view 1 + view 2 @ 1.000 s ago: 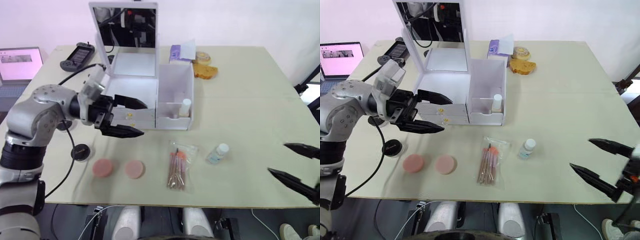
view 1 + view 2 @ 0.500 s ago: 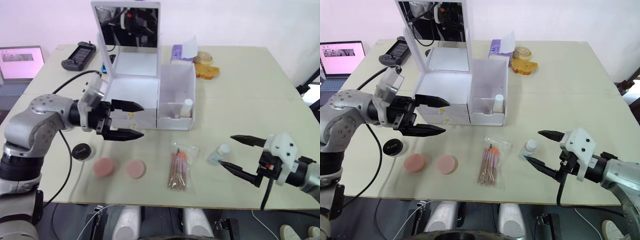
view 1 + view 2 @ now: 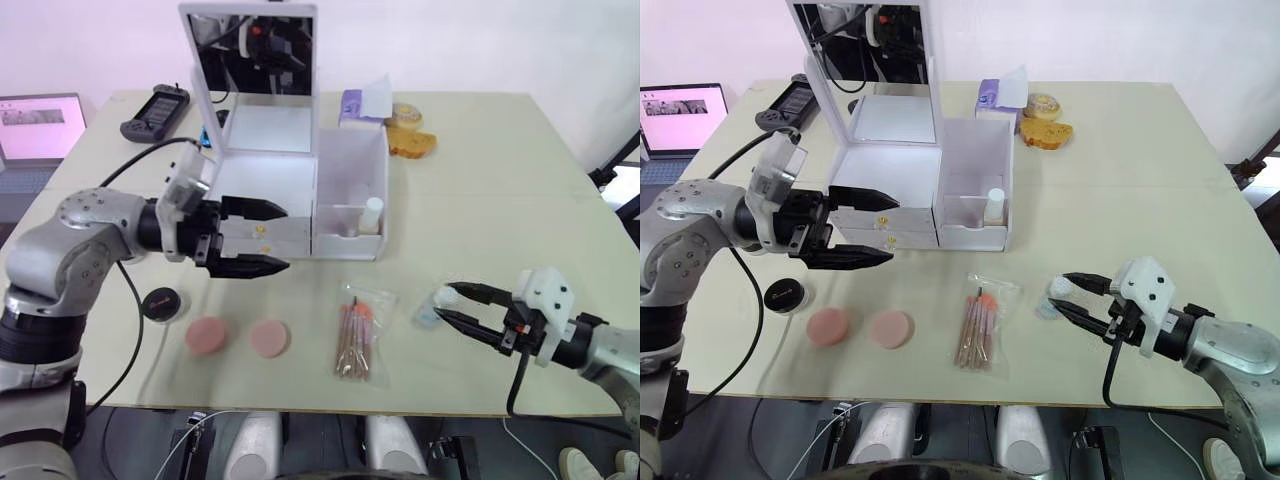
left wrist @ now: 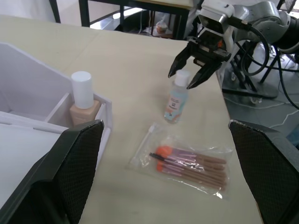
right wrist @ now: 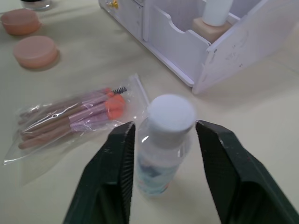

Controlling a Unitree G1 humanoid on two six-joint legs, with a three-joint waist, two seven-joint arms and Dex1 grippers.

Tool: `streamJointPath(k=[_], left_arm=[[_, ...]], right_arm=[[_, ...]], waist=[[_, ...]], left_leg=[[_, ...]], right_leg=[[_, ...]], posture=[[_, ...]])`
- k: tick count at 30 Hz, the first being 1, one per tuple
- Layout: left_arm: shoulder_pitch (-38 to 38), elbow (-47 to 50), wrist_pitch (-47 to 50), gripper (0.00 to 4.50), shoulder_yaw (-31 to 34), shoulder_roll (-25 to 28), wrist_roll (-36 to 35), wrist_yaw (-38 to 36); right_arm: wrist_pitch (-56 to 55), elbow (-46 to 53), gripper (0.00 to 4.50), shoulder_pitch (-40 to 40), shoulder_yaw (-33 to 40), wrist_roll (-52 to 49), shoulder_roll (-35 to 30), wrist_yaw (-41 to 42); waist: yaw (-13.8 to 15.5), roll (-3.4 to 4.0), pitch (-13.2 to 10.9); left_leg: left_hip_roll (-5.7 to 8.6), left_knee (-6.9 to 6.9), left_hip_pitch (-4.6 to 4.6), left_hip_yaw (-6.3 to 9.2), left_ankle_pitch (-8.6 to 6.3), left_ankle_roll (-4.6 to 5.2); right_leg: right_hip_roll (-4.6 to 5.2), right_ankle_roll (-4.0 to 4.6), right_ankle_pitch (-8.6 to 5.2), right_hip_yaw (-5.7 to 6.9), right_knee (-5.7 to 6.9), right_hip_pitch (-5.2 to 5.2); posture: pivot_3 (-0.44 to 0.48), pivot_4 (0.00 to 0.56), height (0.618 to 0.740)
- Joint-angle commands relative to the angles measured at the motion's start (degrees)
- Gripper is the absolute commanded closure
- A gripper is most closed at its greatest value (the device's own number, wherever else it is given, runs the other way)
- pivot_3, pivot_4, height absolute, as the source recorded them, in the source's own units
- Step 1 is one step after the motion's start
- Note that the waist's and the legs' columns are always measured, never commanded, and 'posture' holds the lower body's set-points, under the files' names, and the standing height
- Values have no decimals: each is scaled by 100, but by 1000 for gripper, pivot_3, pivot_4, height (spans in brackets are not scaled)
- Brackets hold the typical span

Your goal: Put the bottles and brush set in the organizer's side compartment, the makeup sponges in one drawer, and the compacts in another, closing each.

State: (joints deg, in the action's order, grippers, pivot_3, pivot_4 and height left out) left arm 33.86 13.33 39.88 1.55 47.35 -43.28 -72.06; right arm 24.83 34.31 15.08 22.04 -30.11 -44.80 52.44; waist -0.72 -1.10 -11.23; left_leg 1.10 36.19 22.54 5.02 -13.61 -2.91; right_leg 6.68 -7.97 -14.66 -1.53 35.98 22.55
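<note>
short clear blue-labelled bottle (image 5: 163, 149) stands upright on the table, in front of the white plastic organizer (image 3: 300, 190). my right gripper (image 5: 163, 133) straddles its white cap, fingers apart, not clamped. my left gripper (image 3: 268, 238), spread wide and empty, hovers before the organizer's drawers.

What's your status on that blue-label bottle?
Right tool open, straddling blue-label bottle on table, not closed. Left tool open at organizer drawers. Yellowish bottle already in side compartment. Nothing blocking.

The bottle (image 5: 163, 149) is clear glossy plastic with a matt white cap. The brushes (image 5: 70, 119) lie in a shiny, crinkled clear pouch. The organizer (image 3: 300, 200) is smooth white plastic.
</note>
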Motion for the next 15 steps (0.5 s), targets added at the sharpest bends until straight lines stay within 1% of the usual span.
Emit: streamJointPath(k=[1, 10, 12, 13, 14, 15], left_arm=[[43, 171, 29, 0, 201, 103, -72, 47], [33, 198, 37, 0, 203, 105, -44, 82], [55, 177, 25, 0, 190, 100, -27, 89], [82, 149, 19, 0, 176, 96, -15, 85], [100, 130, 14, 0, 166, 94, -6, 82], [119, 105, 7, 0, 163, 90, 2, 81]], right_arm=[[-122, -46, 2311, -134, -8, -102, 19, 34], [-99, -183, 2311, -246, -89, -161, -24, 83], [-111, -229, 2849, -244, -101, -157, -22, 106], [-94, -229, 3197, -227, -103, -176, -36, 138], [-82, -227, 3659, -214, -104, -191, -48, 161], [-74, -210, 3825, -208, -93, -212, -50, 170]], waist=[[-4, 0, 0], [1, 0, 0], [-1, 0, 0], [-4, 0, 0], [-4, 0, 0], [-4, 0, 0]], left_leg=[[0, 0, 0, 0, 0, 0], [0, 0, 0, 0, 0, 0], [0, 0, 0, 0, 0, 0], [0, 0, 0, 0, 0, 0], [0, 0, 0, 0, 0, 0], [0, 0, 0, 0, 0, 0]], right_leg=[[0, 0, 0, 0, 0, 0], [0, 0, 0, 0, 0, 0], [0, 0, 0, 0, 0, 0], [0, 0, 0, 0, 0, 0], [0, 0, 0, 0, 1, 0], [0, 0, 0, 0, 1, 0]], posture=[[0, 150, 740], [0, 150, 740], [0, 150, 740], [0, 150, 740], [0, 150, 740], [0, 150, 740]])
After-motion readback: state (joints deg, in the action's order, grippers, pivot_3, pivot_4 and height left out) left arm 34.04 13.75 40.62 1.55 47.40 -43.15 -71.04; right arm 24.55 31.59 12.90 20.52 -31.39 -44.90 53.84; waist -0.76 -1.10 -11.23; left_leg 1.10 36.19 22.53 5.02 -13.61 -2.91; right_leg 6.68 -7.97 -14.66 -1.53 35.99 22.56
